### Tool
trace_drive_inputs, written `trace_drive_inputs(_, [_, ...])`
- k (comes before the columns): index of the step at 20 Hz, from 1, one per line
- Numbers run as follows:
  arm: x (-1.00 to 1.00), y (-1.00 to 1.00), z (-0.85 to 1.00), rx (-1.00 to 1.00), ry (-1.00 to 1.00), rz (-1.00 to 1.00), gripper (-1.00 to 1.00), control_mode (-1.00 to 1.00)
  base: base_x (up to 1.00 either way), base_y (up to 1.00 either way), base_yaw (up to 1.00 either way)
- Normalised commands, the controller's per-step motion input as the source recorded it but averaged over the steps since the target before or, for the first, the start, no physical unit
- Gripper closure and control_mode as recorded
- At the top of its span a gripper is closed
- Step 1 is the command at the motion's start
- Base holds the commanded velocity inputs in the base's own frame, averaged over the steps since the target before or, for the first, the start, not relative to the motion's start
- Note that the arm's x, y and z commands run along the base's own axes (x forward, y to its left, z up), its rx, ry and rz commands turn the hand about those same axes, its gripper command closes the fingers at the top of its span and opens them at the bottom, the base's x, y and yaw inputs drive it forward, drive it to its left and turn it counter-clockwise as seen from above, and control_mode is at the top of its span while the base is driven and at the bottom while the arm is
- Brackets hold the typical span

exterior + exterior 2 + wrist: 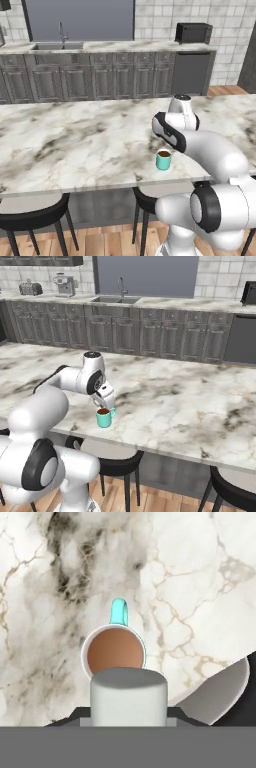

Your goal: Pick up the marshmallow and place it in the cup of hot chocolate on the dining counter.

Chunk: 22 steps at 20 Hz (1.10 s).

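From the left base view, a grey-cabinet kitchen wall with a sink point(56, 46) ran behind the long marble dining counter point(75, 145). The teal cup of hot chocolate point(163, 160) stood near the counter's front edge, and the arm's forearm crossed just above and beside it, hiding the hand.

The right base view showed the same counter and cup, which carried a small handle on its right side. The gripper point(102, 404) hung directly above the cup's rim, close to it. Its tips were too small there to read.

In the hand view, marble filled the background. The marshmallow point(128, 697) sat clamped between the fingers, the pincer closed tight on it, and the cup's brown surface lay just beyond its upper edge.

The release step looked near. Judging from this, the marshmallow seemed slightly off the cup's centre, so a small shift toward the cup's middle before opening would be wise, then a low release to avoid bounce or splash.

The fingertips themselves showed on either side of the marshmallow. A grey curved shape at the lower right of the hand view could not be identified.
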Motion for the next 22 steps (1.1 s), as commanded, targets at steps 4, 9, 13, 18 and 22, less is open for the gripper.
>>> trace_drive_inputs(4, [0.27,0.03,-0.3,0.0,0.03,0.0,1.0,-1.0,0.0,0.0,0.0])
trace_drive_inputs(9, [0.17,0.01,-0.21,0.0,0.05,0.0,1.0,-1.0,0.0,0.0,0.0])
trace_drive_inputs(13, [0.0,0.0,-0.21,0.0,0.02,0.0,1.0,-1.0,0.0,0.0,0.0])
trace_drive_inputs(18, [0.01,0.0,-0.22,0.0,0.0,0.0,1.0,-1.0,0.0,0.0,0.0])
trace_drive_inputs(22, [0.07,0.0,-0.14,0.0,0.02,0.0,1.0,-1.0,0.0,0.0,0.0])
